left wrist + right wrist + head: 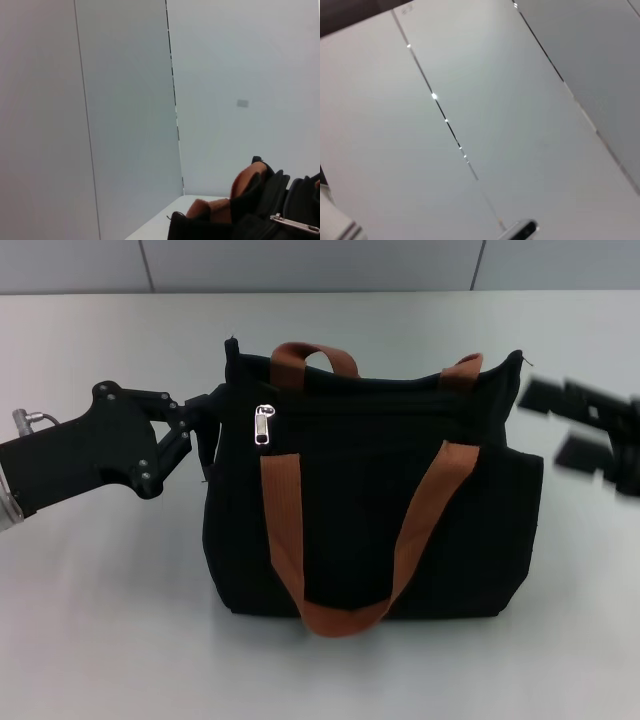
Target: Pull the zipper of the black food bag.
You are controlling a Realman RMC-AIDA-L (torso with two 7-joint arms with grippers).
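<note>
The black food bag [370, 500] stands upright in the middle of the table, with two orange-brown handles [285, 530]. The zipper pull [263, 425] is a small silver tab hanging at the left end of the zip line near the bag's upper edge. My left gripper [207, 416] comes in from the left and is shut on the bag's upper left edge, just left of the zipper pull. The left wrist view shows the bag's top [260, 210] and the zipper pull [295, 225] close by. My right gripper [556, 430] is motion-blurred, open and empty, just right of the bag's upper right corner.
The bag stands on a light grey table [110, 640] with a panelled wall [300, 265] behind it. The right wrist view shows only wall panels [485, 115].
</note>
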